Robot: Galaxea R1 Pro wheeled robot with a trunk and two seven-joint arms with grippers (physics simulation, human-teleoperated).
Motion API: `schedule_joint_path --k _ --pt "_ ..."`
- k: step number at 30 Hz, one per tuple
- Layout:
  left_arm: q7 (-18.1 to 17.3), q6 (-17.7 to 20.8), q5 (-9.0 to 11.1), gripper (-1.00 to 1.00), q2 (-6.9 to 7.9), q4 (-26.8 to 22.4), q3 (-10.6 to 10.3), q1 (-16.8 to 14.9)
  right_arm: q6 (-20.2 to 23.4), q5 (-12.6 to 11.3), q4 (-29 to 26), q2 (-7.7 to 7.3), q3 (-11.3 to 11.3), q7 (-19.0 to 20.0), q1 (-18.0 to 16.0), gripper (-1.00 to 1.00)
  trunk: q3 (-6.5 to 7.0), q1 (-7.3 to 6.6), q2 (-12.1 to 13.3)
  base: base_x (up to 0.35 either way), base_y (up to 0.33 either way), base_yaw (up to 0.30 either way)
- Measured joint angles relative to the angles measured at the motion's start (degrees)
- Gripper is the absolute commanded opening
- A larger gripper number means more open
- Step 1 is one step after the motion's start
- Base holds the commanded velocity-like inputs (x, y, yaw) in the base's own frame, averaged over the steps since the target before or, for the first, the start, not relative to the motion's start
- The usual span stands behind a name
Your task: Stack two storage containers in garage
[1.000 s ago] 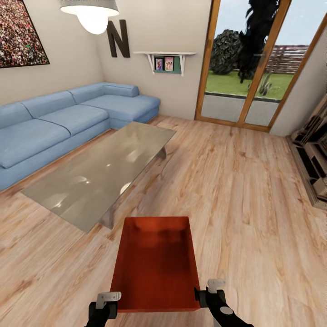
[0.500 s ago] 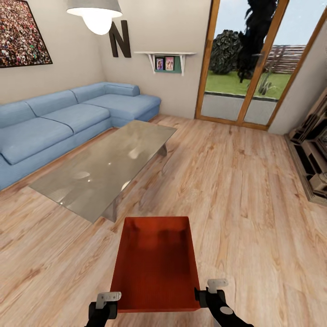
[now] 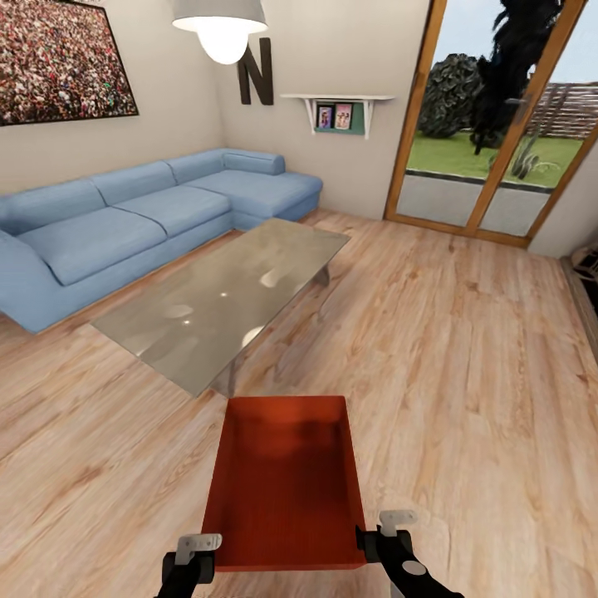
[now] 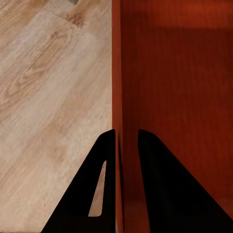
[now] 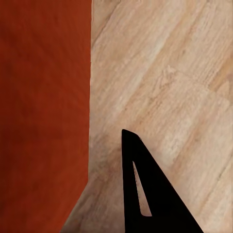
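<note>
- I carry one orange-red storage container (image 3: 286,490) in front of me, above the light wood floor (image 3: 465,374) of the living room. It is an open-top bin, and I see nothing inside it, only the finely ribbed bottom with a soft shadow near the far wall.
- My left gripper (image 4: 127,145) has its fingers (image 4: 104,160) narrow on the left wall of the container, one finger outside and one inside, with the thin wall between them.
- My right gripper (image 3: 390,536) is at the near right corner of the container. In the right wrist view one dark finger (image 5: 141,189) shows just beside the container wall, and I cannot tell if this gripper is closed on it.
- Both my arms are cut off by the lower border of the head view.
- Beyond the container stands a glass tabletop (image 3: 228,303), and behind it a blue sofa (image 3: 141,220) along the wall.
- On the wall I can read one big dark letter "N" (image 3: 255,71). Beside it a small shelf (image 3: 336,112) carries two small pictures, too small to make out.
- A large picture (image 3: 58,58) and a hanging lamp (image 3: 220,25) are cut off at the top. The glass door (image 3: 490,124) shows grass and trees outside.
</note>
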Motion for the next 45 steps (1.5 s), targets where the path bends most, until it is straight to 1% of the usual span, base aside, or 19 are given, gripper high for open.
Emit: schedule_joint_path --k 6,19,32,45 --pt "0.0 0.0 0.0 -1.0 0.0 0.01 0.0 -0.01 0.0 0.0 -0.01 0.0 0.0 0.0 0.01 -1.0 0.0 0.01 0.0 -0.037 0.006 0.234" --pt "0.0 -0.01 -0.01 -1.0 0.0 0.01 0.0 -0.01 0.01 0.0 -0.02 -0.01 0.02 0.01 0.01 -1.0 0.0 0.02 0.0 -0.257 0.065 0.041" --pt "0.0 0.0 -0.01 -1.0 0.0 0.0 0.0 0.0 0.0 0.0 0.0 -0.01 0.01 0.01 0.0 -1.0 -0.04 0.0 0.0 -0.018 0.005 0.252" --pt "0.0 0.0 0.0 -1.0 0.0 0.02 0.0 -0.01 0.0 0.0 -0.02 -0.01 0.0 0.0 0.01 -1.0 -0.07 0.0 0.0 0.0 0.0 0.04"
